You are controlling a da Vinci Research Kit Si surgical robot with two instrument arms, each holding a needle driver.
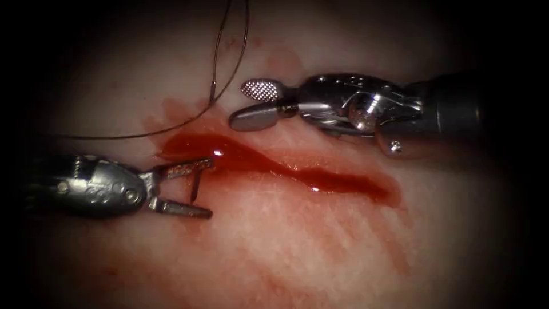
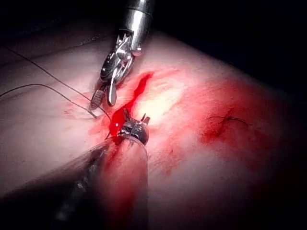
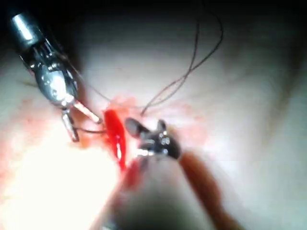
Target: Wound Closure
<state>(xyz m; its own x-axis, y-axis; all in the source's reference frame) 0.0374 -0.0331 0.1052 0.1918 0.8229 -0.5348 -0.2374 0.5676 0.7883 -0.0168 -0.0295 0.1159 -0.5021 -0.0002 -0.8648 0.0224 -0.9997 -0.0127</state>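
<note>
The cut (image 1: 297, 171) runs across the tissue (image 1: 297, 246), filled with red fluid. A short dark piece of the needle (image 1: 195, 184) sticks out of the tissue just below the cut's left end. My left tool (image 1: 210, 187) comes in from the left with its jaws open on either side of that piece, not closed on it. Above the cut, my right tool (image 1: 237, 105) has its jaws open and holds nothing. The thread (image 1: 171, 127) loops over the tissue above the cut; its stiffer end (image 1: 212, 94) meets the tissue beside the right tool's jaws.
Red fluid stains the tissue below the cut (image 1: 354, 229). In the left wrist view a dark bit of thread (image 2: 230, 118) lies on a red patch away from the tools. The thread's long strand trails off to the left (image 1: 86, 137).
</note>
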